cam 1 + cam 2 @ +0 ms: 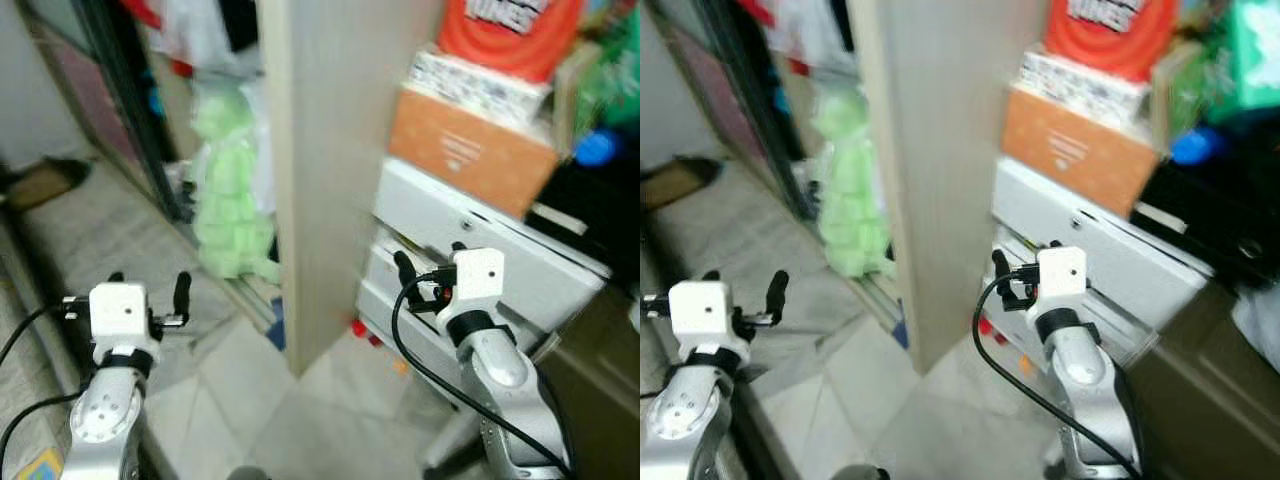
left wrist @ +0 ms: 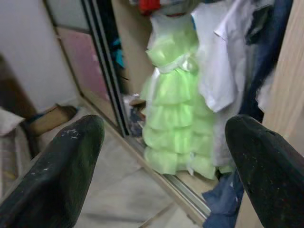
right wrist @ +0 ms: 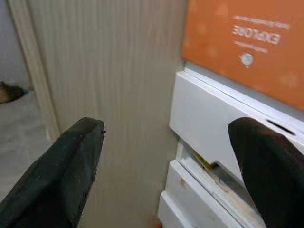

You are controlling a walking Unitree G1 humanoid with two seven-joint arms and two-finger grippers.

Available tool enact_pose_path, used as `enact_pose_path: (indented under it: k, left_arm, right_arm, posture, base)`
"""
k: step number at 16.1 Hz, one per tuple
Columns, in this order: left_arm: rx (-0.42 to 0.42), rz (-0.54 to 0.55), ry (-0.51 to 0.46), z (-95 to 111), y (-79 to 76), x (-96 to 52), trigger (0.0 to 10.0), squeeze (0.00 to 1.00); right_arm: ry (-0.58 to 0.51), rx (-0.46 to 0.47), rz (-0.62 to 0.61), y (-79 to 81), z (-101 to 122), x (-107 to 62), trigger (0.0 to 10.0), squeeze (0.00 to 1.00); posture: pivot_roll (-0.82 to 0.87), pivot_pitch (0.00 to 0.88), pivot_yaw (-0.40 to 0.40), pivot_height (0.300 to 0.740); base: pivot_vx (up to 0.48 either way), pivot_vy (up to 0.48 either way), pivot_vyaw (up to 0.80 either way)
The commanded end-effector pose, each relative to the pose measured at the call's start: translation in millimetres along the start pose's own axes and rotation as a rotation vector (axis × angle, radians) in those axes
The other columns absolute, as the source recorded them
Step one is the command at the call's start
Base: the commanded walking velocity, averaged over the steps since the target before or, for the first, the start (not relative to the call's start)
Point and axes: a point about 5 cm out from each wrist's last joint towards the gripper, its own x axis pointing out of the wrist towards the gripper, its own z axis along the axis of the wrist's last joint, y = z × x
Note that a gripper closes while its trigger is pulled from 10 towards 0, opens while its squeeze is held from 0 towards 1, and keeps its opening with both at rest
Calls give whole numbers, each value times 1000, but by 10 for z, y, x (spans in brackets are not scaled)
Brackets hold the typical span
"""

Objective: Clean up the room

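Nearest cam: both silver arms raised at bottom of head views, nothing held. Left gripper point(image 1: 148, 287) sits low left over pale tiled floor point(image 1: 240, 390); fingers point(image 2: 61, 171) wide apart, empty gap between, pointing twd the wardrobe opening. Right gripper point(image 1: 430, 262) is up in front of the white drawer unit point(image 1: 480, 235); fingers point(image 3: 71, 171) also spread apart, holding nothing, aimed at the seam where drawer unit meets the light wood panel point(image 1: 330, 150). Black cable point(image 1: 440, 385) loops from right wrist down along the arm.

Wood panel stands upright mid-scene, drawer unit just beside it on the right. Top drawers look slightly ajar, sthg yellowish in the gap point(image 3: 202, 161). On top of unit: orange box point(image 1: 465, 150), patterned box point(image 1: 475, 85) on that, red-orange item w/ white lettering point(image 1: 510, 30) higher up. Dark item point(image 1: 600, 215) and blue blob point(image 1: 597, 148) further right, blurred. Small red bits on floor point(image 1: 362, 330) at foot of drawers.

Left of panel: open wardrobe w/ dark sliding-door frame point(image 2: 102, 71). Light green tiered dress point(image 2: 175, 114) hangs inside, white shirt point(image 2: 221, 57) beside it, blue fabric point(image 2: 223, 204) heaped at the bottom. Brownish item point(image 1: 40, 183) on floor far left, blurred
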Motion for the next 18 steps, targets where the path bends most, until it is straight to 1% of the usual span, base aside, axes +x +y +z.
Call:
enact_pose_path:
  k: [1,2,18]
  left_arm:
    - [0,-6,-5,14,-28,-5,10000,0]
    - [-10,-14,-3,11,-41,-6,10000,0]
    - [-13,-55,-16,38,-106,11,10000,0]
  right_arm:
    - [1,-9,-21,-65,-2,-17,10000,0]
    - [3,-9,-21,-68,-11,-23,10000,0]
    - [13,-5,-27,-70,-42,-9,10000,0]
  posture:
    - [-12,23,-16,740]
    - [-12,23,-16,740]
    - [-8,15,-18,740]
  base:
    - [0,0,800]
    - [0,0,800]
    - [0,0,800]
